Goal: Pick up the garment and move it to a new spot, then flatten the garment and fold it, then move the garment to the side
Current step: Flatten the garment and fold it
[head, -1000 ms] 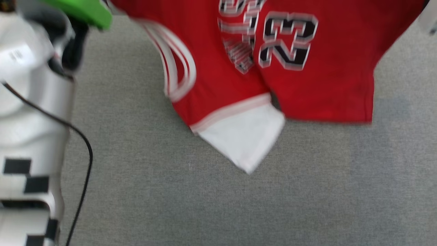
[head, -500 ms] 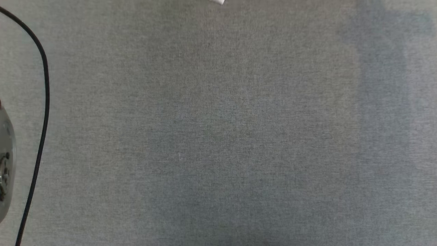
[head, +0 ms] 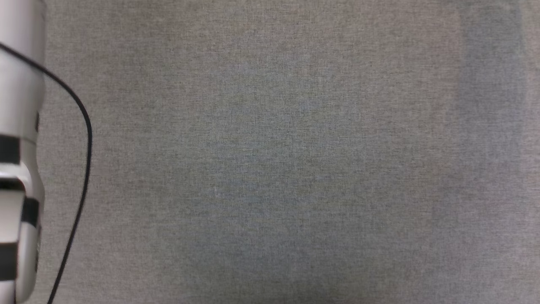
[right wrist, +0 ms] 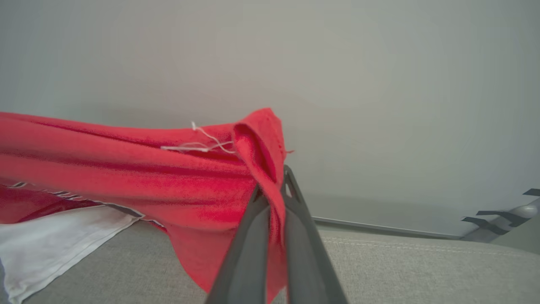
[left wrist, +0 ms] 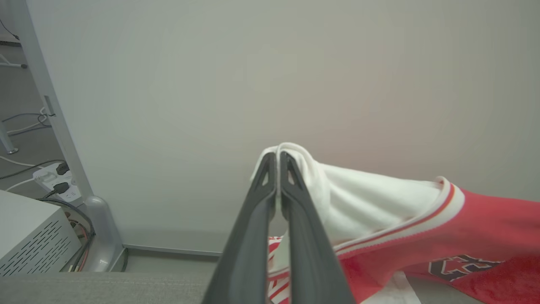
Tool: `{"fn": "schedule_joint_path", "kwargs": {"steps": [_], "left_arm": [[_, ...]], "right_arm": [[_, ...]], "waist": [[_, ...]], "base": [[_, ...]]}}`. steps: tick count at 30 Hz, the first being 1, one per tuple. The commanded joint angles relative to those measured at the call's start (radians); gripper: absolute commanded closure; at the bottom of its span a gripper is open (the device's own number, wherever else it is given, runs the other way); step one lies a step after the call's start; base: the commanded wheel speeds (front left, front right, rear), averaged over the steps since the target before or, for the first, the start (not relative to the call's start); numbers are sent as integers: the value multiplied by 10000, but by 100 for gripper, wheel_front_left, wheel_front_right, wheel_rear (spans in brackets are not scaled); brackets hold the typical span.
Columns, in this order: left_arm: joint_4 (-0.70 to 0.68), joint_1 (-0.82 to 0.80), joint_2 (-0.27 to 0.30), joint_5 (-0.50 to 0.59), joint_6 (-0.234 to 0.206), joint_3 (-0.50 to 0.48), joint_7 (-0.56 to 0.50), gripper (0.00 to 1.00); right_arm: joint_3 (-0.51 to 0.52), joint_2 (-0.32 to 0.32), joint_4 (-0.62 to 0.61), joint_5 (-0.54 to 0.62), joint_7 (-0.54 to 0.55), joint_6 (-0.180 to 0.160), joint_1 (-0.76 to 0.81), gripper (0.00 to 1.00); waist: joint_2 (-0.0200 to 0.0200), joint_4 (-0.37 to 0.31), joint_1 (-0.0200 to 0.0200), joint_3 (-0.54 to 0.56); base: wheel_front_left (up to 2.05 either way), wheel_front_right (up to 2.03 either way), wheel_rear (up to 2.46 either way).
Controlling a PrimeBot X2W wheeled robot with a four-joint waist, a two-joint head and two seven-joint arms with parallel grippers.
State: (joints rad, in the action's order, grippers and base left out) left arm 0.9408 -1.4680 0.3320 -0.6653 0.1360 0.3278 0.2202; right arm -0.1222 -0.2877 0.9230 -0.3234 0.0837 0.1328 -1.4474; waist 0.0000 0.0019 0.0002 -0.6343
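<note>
Head view: a forearm (head: pixel 19 105) at nine o'clock, a black cable (head: pixel 86 139) looping just beside it, and bare grey cloth (head: pixel 295 169) across to three o'clock, which I take for the landing spot. Left wrist view: the left gripper (left wrist: pixel 277 159) is clamped on the white sleeve tip of the shirt (left wrist: pixel 485 223), which trails off toward four o'clock with its red body sagging low. Right wrist view: the shirt comes in from nine o'clock and the right gripper (right wrist: pixel 273 190) pinches a red edge tight. Two pinches well apart, raised, likely to spread it wide so it lies flat.
</note>
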Motion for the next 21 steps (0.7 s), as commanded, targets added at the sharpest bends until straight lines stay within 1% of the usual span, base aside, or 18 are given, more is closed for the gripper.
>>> {"fn": "schedule_joint_path", "kwargs": {"steps": [1,5,10,13,15,17,21], "left_arm": [[-139,564,261,-241,-55,133,138,100],[-810,2342,604,-1086,-55,568,267,100],[-1856,4687,979,-1919,-55,864,379,100],[-2530,6121,1201,-2215,-54,786,405,100],[-2973,7021,1315,-2191,-54,496,409,100],[-3393,7919,1306,-2111,-60,227,411,100],[-4140,9725,1173,-1801,-243,-139,413,100]], "right_arm": [[-72,14,102,-402,-139,-21,480,100],[-714,-16,-8,-1199,-370,-21,1748,100],[-1439,-501,-600,-2011,-689,-21,3634,100],[-1767,-847,-1126,-2495,-756,-21,4868,100],[-1877,-1132,-1479,-2793,-740,-21,5636,100],[-1858,-1372,-1811,-3065,-725,-21,6379,100],[-1837,-1554,-2449,-3414,-611,-21,7856,100]], "waist": [[0,-54,-2,316],[0,-107,-2,825],[0,-15,-2,1607],[0,31,-2,2139],[0,66,-2,2489],[0,104,-2,2828],[0,90,-2,3619]], "base": [[0,0,0],[0,0,0],[0,0,0],[0,0,0],[0,0,0],[0,0,0],[0,0,0]]}}
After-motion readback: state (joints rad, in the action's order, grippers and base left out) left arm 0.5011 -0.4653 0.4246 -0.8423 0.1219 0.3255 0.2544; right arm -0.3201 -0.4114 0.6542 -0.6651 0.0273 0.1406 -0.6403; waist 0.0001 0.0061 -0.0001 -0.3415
